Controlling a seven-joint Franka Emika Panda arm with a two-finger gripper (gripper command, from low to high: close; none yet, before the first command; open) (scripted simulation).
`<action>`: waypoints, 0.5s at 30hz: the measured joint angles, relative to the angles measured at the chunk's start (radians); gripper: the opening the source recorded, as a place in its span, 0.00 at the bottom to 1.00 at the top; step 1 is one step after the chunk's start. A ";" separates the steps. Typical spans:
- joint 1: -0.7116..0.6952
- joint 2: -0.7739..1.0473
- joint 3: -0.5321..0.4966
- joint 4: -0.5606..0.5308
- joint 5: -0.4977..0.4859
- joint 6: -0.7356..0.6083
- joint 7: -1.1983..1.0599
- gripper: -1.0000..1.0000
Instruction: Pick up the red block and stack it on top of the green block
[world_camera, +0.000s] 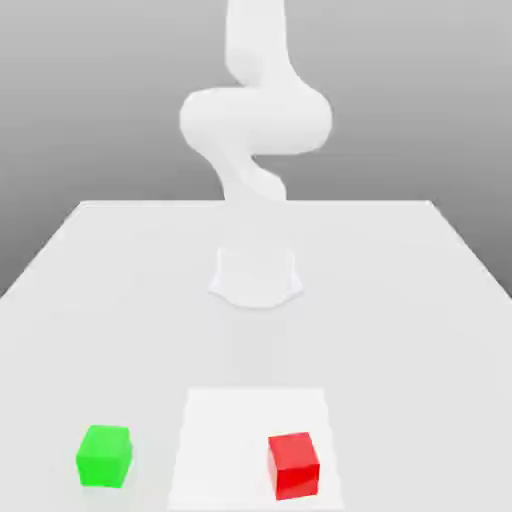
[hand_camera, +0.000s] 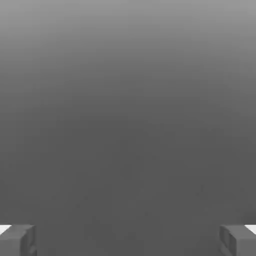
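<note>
The claw (hand_camera: 128, 241) is wide open: in the hand view its two grey fingers (hand_camera: 17, 241) stand far apart, facing each other across a gap of plain dark grey that pales away from them. The smooth white robot arm (world_camera: 256, 120) stands upright in the exterior view, rising from a rounded base (world_camera: 256, 278) on the pale, matte table (world_camera: 400, 330). Above the base the arm narrows, bulges sideways at a thick rounded joint, then runs up past the view's upper edge.

The small, plain, bright red cube (world_camera: 294, 467) lies outside the claw's grip, apart from the fingers, flat on a white four-sided patch (world_camera: 225, 440) of the table. It sits toward the patch's exterior-view right side, near the edge closest to the camera. Its top is an even red and its camera-facing side slightly darker, with crisp edges; it is turned a little, so a narrow third side shows.

The small, plain, bright green cube (world_camera: 104, 457) is likewise outside the claw's grip, resting on the table beside the patch, toward the exterior view's left. The two cubes are well apart, neither stacked.
</note>
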 joint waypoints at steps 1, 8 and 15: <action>0.003 0.039 0.001 -0.009 0.000 0.016 -0.004 0.50; 0.023 0.296 0.005 -0.069 0.001 0.122 -0.032 0.50; 0.038 0.550 0.014 -0.128 0.000 0.227 -0.059 0.50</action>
